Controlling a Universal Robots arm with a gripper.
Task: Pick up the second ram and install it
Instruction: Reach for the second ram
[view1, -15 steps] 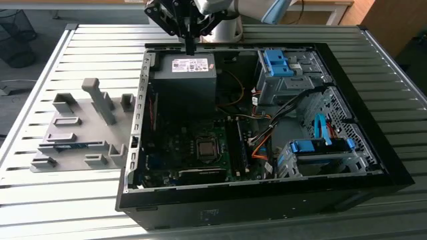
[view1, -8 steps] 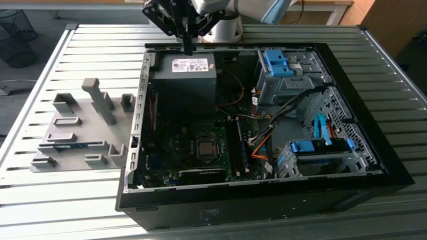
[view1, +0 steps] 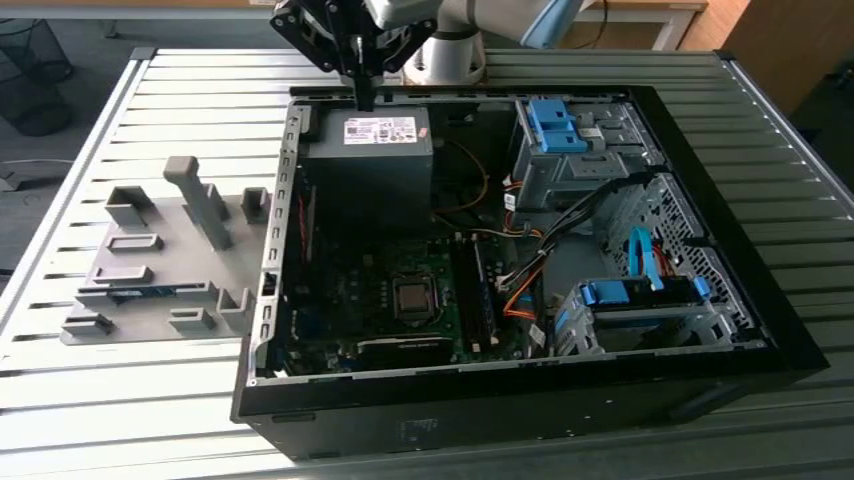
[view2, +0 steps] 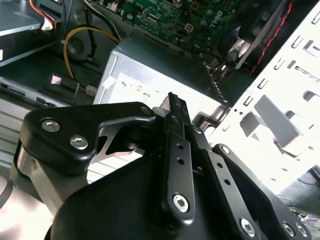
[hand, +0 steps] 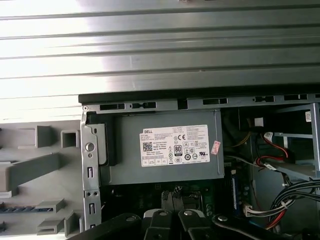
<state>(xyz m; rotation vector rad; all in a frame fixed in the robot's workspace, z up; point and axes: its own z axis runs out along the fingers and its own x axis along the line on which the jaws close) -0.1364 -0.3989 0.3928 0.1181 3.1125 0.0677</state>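
The second ram (view1: 140, 292) is a thin blue-green stick lying flat in the grey holder fixture (view1: 160, 265), on the table at the exterior view's left, outside the computer case. My gripper (view1: 362, 95) hangs over the far rim of the open case (view1: 534, 400), above the grey power supply (view1: 367, 150), well away from the ram. Its black fingers (view2: 172, 102) point down, pressed together with nothing between them. In the first wrist view the gripper (hand: 173, 197) sits just in front of the labelled power supply (hand: 165, 150).
Inside the case lie the motherboard (view1: 400, 300) with its memory slots (view1: 477, 300), cable bundles (view1: 534, 270) and drive bays with blue clips (view1: 554, 125). The slatted metal table (view1: 200, 90) extends around the case. The arm's base (view1: 447, 55) stands behind it.
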